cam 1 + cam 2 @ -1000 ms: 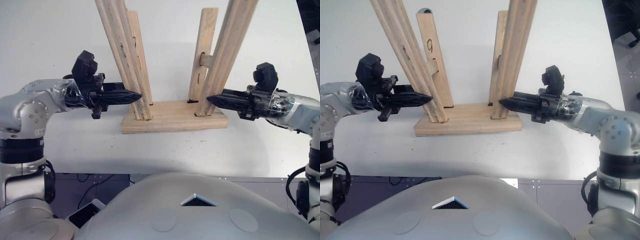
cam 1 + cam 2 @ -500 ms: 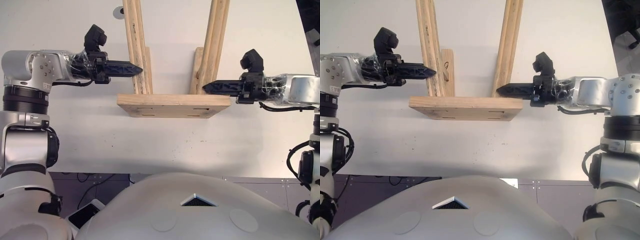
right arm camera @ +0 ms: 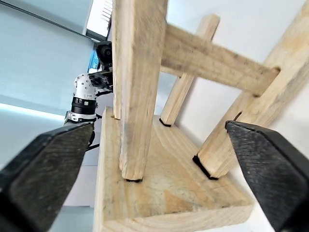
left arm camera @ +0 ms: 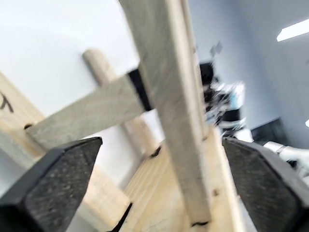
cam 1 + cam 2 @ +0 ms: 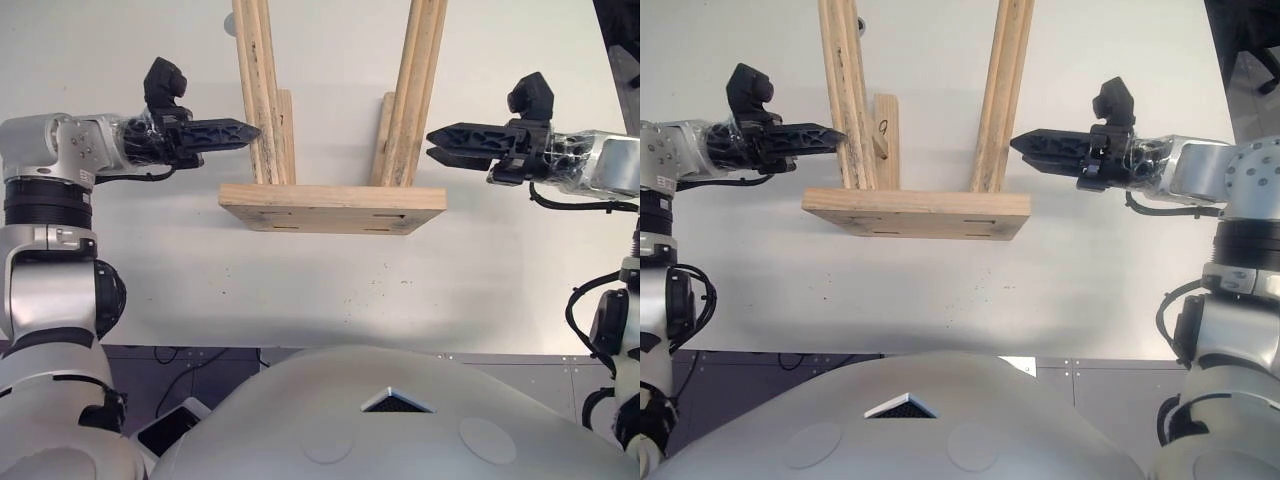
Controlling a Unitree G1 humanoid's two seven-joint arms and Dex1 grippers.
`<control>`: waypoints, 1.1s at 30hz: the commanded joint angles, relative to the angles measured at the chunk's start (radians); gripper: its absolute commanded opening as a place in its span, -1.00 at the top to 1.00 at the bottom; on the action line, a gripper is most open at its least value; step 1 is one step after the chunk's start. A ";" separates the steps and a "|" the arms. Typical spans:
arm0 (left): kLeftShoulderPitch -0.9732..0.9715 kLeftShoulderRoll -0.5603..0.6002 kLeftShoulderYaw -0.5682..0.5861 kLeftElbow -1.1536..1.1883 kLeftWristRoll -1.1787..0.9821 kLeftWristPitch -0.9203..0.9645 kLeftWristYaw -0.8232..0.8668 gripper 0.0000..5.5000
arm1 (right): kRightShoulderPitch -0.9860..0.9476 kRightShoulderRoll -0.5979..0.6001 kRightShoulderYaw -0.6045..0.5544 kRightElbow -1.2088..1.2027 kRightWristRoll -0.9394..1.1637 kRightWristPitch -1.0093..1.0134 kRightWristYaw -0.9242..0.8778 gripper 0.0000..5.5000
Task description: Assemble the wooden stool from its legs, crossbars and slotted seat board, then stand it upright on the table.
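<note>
The stool (image 5: pixel 333 208), upside down on its seat a second ago, now lies on its side on the worktop (image 5: pixel 120 270). Its seat faces the near edge and its legs point to the far edge. It looks assembled, and I judge a quarter turn remains before it stands. The right tool (image 5: pixel 432 145) has backed off the right leg (image 5: pixel 415 80), fingers spread and empty. The left tool (image 5: pixel 250 130) gapes wide around the left leg (image 5: pixel 255 90) without clamping it.
</note>
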 commanded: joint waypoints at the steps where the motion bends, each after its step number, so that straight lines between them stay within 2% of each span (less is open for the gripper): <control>1: -0.032 0.002 0.083 0.018 -0.043 0.091 0.012 -0.87 | 0.035 -0.001 -0.007 0.022 -0.090 -0.050 0.075 -0.96; 2: -0.008 0.020 0.084 0.009 -0.029 0.074 0.007 -0.95 | 0.069 -0.025 0.026 -0.020 -0.152 -0.120 0.139 -0.96; 5: 0.109 0.094 0.102 -0.034 0.032 -0.042 0.008 -0.96 | 0.217 -0.124 0.116 -0.160 -0.373 -0.435 0.410 -0.96; 9: 0.373 0.126 0.193 -0.268 0.153 -0.431 0.062 -0.96 | 0.456 -0.204 0.091 -0.273 -0.532 -0.759 0.667 -0.96; 10: 0.444 0.129 0.197 -0.325 0.191 -0.541 0.057 -0.96 | 0.506 -0.201 0.093 -0.301 -0.572 -0.831 0.687 -0.96; 13: 0.589 0.112 0.150 -0.375 0.360 -0.967 0.039 -0.96 | 0.538 -0.092 0.140 -0.319 -0.767 -1.166 0.654 -0.96; 16: 0.613 0.083 0.118 -0.359 0.433 -1.190 0.040 -0.96 | 0.501 0.006 0.170 -0.254 -0.890 -1.408 0.604 -0.96; 20: 0.576 0.034 0.092 -0.343 0.437 -1.270 0.058 -0.96 | 0.481 0.070 0.186 -0.202 -0.937 -1.525 0.582 -0.96; 22: 0.571 0.021 0.077 -0.336 0.439 -1.294 0.057 -0.96 | 0.472 0.081 0.201 -0.178 -0.937 -1.542 0.600 -0.87; 33: 0.553 0.005 0.051 -0.375 0.396 -1.255 0.047 -0.31 | 0.431 0.106 0.240 -0.135 -0.952 -1.553 0.625 -0.13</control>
